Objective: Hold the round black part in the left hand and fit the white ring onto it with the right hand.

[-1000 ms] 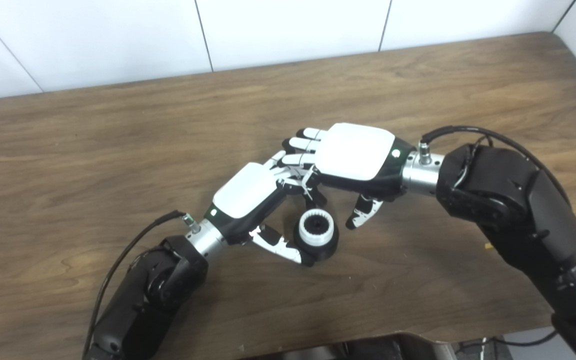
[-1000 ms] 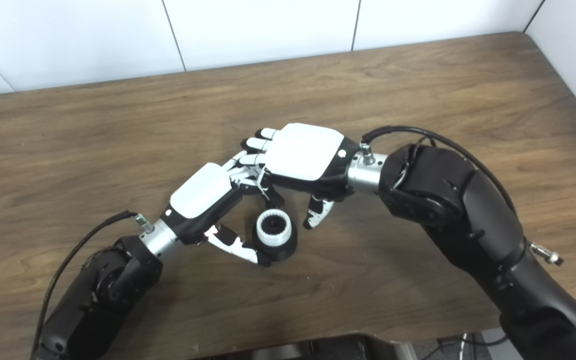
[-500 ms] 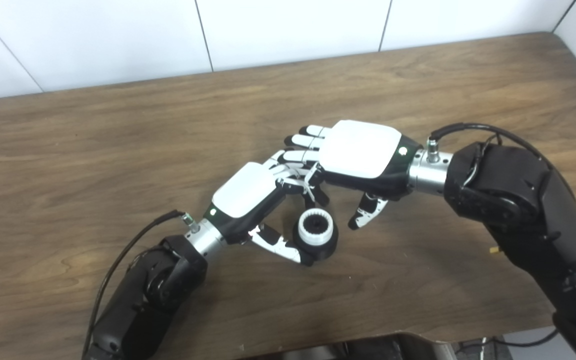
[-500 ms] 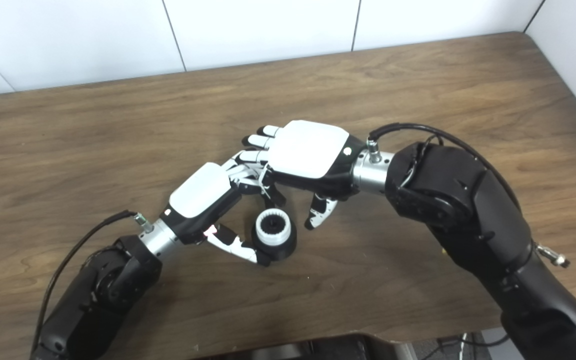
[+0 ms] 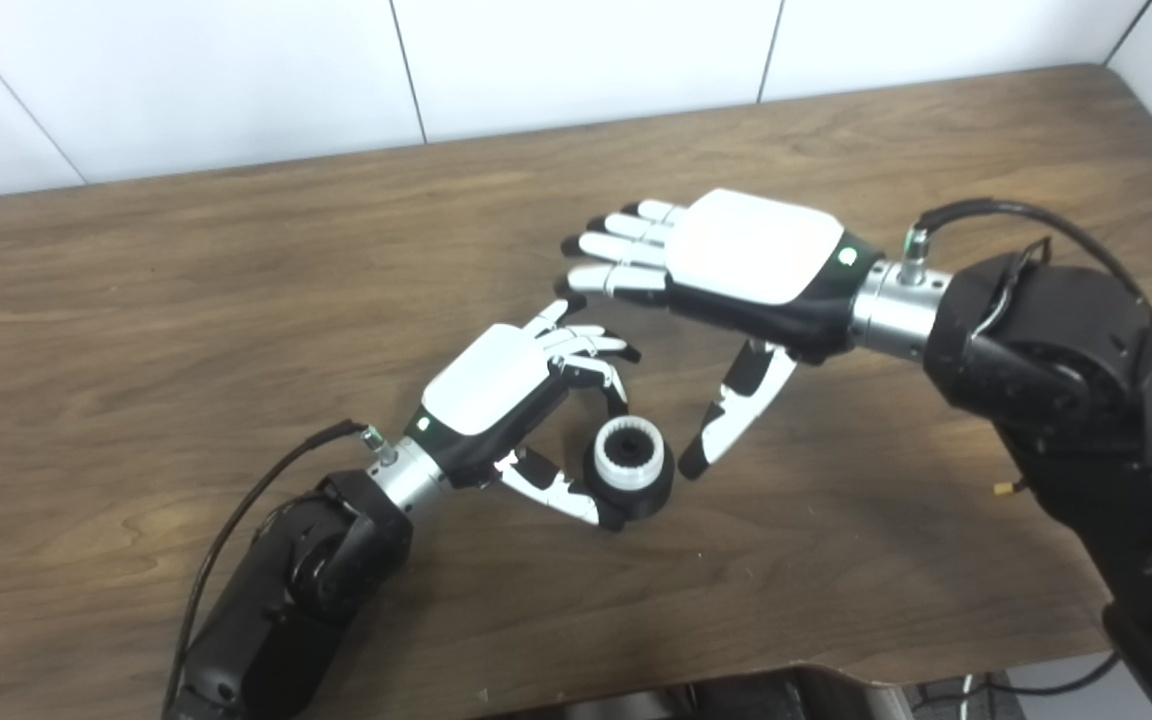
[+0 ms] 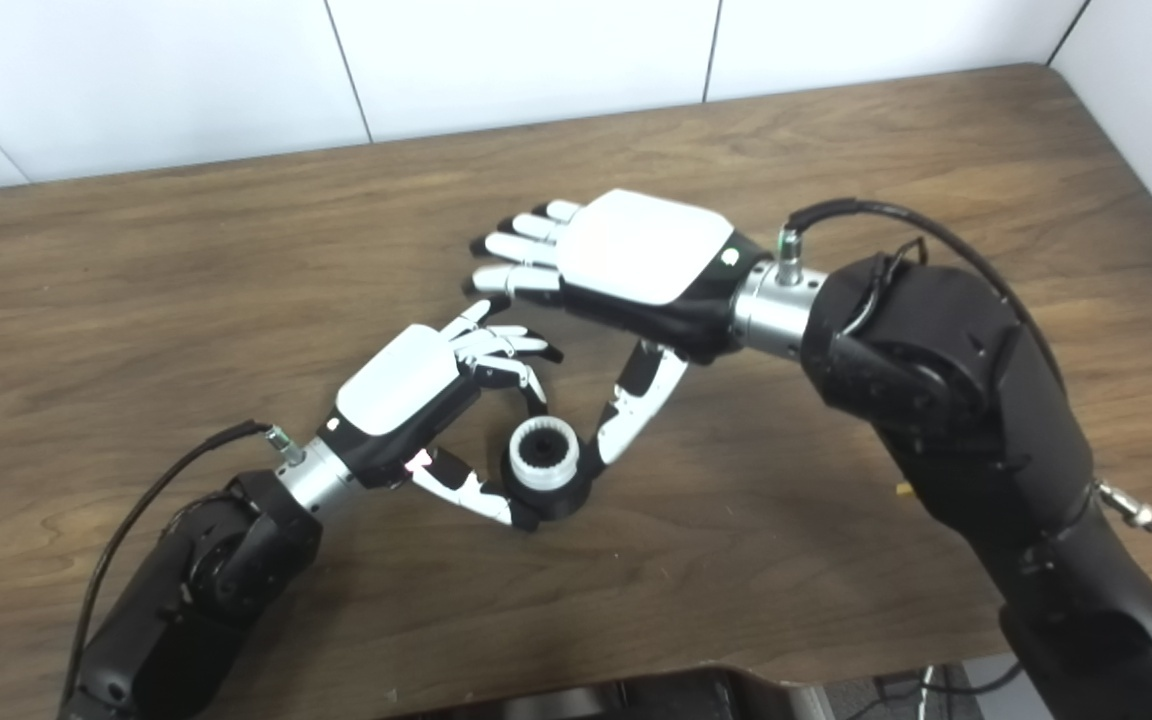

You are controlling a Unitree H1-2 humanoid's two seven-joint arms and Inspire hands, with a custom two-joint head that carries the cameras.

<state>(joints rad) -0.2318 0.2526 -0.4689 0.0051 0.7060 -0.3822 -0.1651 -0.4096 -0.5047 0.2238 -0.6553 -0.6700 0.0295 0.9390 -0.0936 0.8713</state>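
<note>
The round black part (image 5: 648, 492) rests on the wooden table (image 5: 186, 300) near its middle, and a white toothed ring (image 5: 628, 455) sits in its top. My left hand (image 5: 501, 385) is shut on the black part, thumb against its near left side and curled fingers at its far side. Above and to the right, my right hand (image 5: 726, 260) hovers open with fingers spread flat. Its thumb points down, the tip close to the part's right side; I cannot tell whether it touches.
White wall panels (image 5: 576, 50) rise behind the table's far edge. The table's near edge (image 5: 836, 665) runs along the bottom of the picture, with a dark rounded shape just below it. Black cables loop from both wrists.
My right hand has lifted up and to the right off the left hand's fingers and spread open, its thumb stretching down toward the part. The left hand and the part have stayed in place.
</note>
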